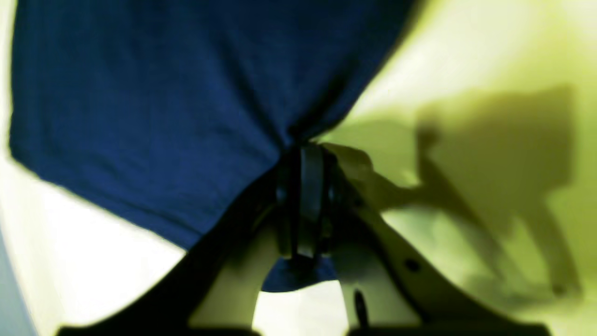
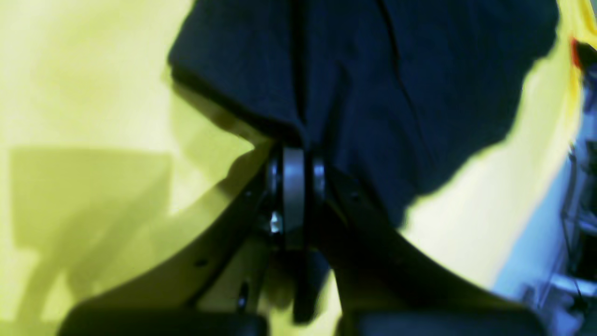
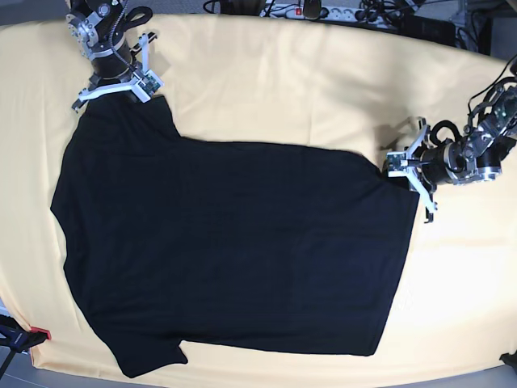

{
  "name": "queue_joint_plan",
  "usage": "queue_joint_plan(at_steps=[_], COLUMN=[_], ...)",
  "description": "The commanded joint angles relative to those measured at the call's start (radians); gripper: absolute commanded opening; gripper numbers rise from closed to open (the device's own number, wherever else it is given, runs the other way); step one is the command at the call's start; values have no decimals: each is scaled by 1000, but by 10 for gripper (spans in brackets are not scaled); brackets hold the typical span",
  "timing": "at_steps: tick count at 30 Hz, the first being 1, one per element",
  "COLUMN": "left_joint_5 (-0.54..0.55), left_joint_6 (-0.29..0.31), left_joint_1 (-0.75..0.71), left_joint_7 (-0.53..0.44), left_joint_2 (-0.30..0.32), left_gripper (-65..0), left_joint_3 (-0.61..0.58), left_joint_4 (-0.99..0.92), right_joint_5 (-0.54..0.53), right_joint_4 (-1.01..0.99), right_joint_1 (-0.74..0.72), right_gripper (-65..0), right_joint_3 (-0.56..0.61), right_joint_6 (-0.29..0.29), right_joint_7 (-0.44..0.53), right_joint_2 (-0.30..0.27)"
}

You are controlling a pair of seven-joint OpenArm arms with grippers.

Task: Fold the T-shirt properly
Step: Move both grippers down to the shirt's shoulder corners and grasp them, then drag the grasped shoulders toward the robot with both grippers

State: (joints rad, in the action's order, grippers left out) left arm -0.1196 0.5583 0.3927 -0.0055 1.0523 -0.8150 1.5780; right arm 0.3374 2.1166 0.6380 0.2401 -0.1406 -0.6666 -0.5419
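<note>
The black T-shirt [image 3: 234,250] is spread out with its far edge held up off the cream-yellow table cloth [image 3: 283,89], plain side up, with its hem toward the right and its sleeves toward the left. My left gripper [image 3: 393,167] is at the hem's far right corner. In the left wrist view the left gripper [image 1: 305,149] is shut on the T-shirt [image 1: 163,93], cloth bunching at its tips. My right gripper [image 3: 119,95] is at the far left sleeve. In the right wrist view the right gripper [image 2: 296,151] is shut on a pinch of the T-shirt [image 2: 419,93].
A power strip and cables [image 3: 323,10] run along the table's back edge. A black clamp with a red tip [image 3: 32,333] sits at the front left corner. The shirt's near hem corner [image 3: 380,352] lies close to the table's front edge.
</note>
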Motion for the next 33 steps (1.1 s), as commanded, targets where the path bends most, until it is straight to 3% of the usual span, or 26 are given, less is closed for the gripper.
queue_joint_plan(at_steps=[1, 5, 9, 13, 17, 23, 27, 31, 33], left_joint_5=[27, 83, 146, 220, 226, 225, 226, 233, 223], left_joint_6=[11, 82, 140, 140, 140, 140, 140, 140, 140], left_joint_1=[20, 20, 20, 1, -60, -161, -200, -195, -182], left_joint_7=[-12, -13, -17, -16, -16, 9, 92, 210, 225], left_joint_2=[44, 147, 229, 278, 335, 411, 446, 444, 441], left_gripper=[-650, -650, -650, -650, -650, -650, -650, -650, -650], left_joint_3=[9, 9, 9, 9, 9, 9, 9, 9, 11], left_joint_4=[40, 150, 219, 274, 346, 473, 548, 606, 627], right_joint_5=[11, 11, 11, 11, 11, 33, 140, 195, 191], right_joint_4=[45, 121, 188, 238, 240, 240, 240, 240, 240], right_joint_1=[11, 99, 208, 330, 438, 568, 583, 552, 502], right_gripper=[-650, -650, -650, -650, -650, -650, -650, -650, -650], right_joint_3=[-6, -17, -19, -19, -19, -19, -19, -19, -19], right_joint_6=[15, 17, 17, 16, 18, 18, 50, 82, 82], right_joint_7=[-3, -26, -65, -97, -159, -165, -153, -53, -28], right_joint_2=[-31, -105, -139, -140, -140, -140, -140, -141, -159])
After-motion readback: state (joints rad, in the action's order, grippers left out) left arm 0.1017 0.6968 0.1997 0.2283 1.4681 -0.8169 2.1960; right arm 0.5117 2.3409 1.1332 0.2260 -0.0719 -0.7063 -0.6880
